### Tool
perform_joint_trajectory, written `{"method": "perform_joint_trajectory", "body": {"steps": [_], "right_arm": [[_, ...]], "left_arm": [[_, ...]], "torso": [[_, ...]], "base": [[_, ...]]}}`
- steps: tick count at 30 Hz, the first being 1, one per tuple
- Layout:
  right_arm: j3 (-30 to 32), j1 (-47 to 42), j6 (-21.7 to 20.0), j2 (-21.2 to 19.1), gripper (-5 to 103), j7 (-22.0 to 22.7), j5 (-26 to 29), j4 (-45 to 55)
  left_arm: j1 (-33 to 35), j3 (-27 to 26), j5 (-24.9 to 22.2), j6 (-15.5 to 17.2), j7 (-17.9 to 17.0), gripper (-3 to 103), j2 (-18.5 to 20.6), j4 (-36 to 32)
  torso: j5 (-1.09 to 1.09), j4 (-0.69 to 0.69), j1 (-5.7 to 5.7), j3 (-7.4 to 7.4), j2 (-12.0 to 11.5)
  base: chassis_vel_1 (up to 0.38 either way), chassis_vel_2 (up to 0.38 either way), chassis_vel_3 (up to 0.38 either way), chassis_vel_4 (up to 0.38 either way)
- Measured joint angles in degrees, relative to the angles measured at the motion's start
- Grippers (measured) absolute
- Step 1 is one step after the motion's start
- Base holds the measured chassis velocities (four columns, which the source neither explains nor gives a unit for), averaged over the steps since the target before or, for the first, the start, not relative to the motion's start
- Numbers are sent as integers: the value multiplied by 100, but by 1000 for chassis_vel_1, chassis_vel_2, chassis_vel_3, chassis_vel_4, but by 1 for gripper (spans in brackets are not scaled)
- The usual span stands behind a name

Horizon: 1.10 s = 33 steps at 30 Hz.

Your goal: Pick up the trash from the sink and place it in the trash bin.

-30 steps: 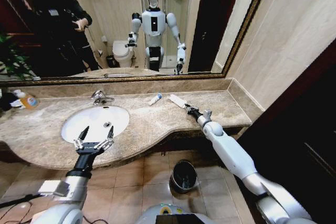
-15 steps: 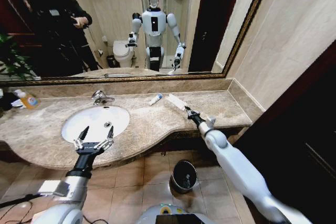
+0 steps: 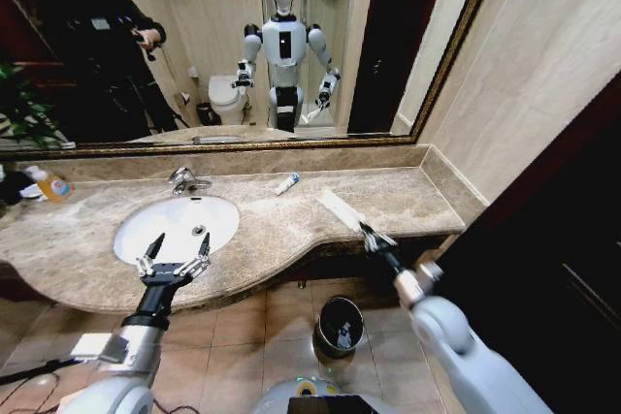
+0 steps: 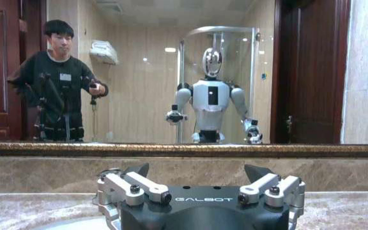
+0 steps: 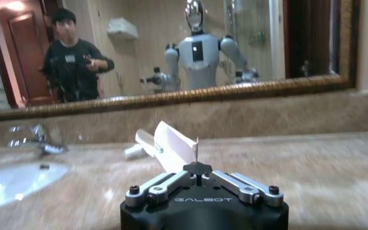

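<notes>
Sink (image 3: 136, 230): white oval basin set in the beige marble table (image 3: 281, 225), chrome tap (image 3: 184, 179) at its far rim, round drain (image 3: 198, 231) in its floor. We see no loose item lying in the bowl in the head view.

Left gripper (image 3: 175, 261): we find it over the near rim of the sink, fingers spread wide apart, nothing between them. The left wrist view shows the same gripper (image 4: 200, 184) splayed and empty, facing the mirror (image 4: 184, 72).

Right gripper (image 3: 372, 236): we find it at the front edge of the table, right of the sink, its fingers drawn together and clamped on one end of a flat white packet (image 3: 340, 208). The packet slants up and away from the gripper over the marble. In the right wrist view the gripper (image 5: 198, 168) pinches the packet (image 5: 174, 146), which stands tilted above the closed fingertips.

Tube (image 3: 287, 182): small, white with a blue mark, lying on the table near the back wall, between the tap and the packet, well apart from both grippers. In the right wrist view it lies (image 5: 132, 151) just behind the packet.

Bin (image 3: 340, 325): small round black bin with a shiny rim, on the tiled floor below the table edge, under the right arm. Some pale items lie inside.

Bottle (image 3: 50, 184): pale with an orange label, at the far left of the table.
</notes>
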Motion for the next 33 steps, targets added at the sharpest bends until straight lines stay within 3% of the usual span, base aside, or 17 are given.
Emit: {"method": "perform_joint_trajectory", "body": {"steps": [6, 14, 21, 32, 33], "right_arm": [[87, -1095, 590, 351, 0, -245, -620, -26], [-104, -1093, 878, 641, 0, -375, -1264, -1071], [-475, 79, 991, 1020, 0, -412, -1758, -3355], [-446, 1342, 1302, 1343, 0, -561, -2171, -5652], [-409, 1543, 1475, 1424, 0, -568, -2267, -6135]], "left_arm": [[0, 0, 0, 0, -1, 100, 0, 0], [0, 0, 0, 0, 0, 100, 0, 0], [0, 0, 0, 0, 0, 100, 0, 0], [1, 0, 0, 0, 0, 100, 0, 0], [0, 0, 0, 0, 0, 100, 0, 0]], "torso": [[-1, 1, 0, 0, 0], [0, 1, 1, 1, -1], [1, 2, 1, 2, -1], [-1, 1, 1, 2, -1], [1, 1, 1, 2, -1]], "base": [[0, 0, 0, 0], [0, 0, 0, 0], [0, 0, 0, 0], [0, 0, 0, 0], [0, 0, 0, 0]]}}
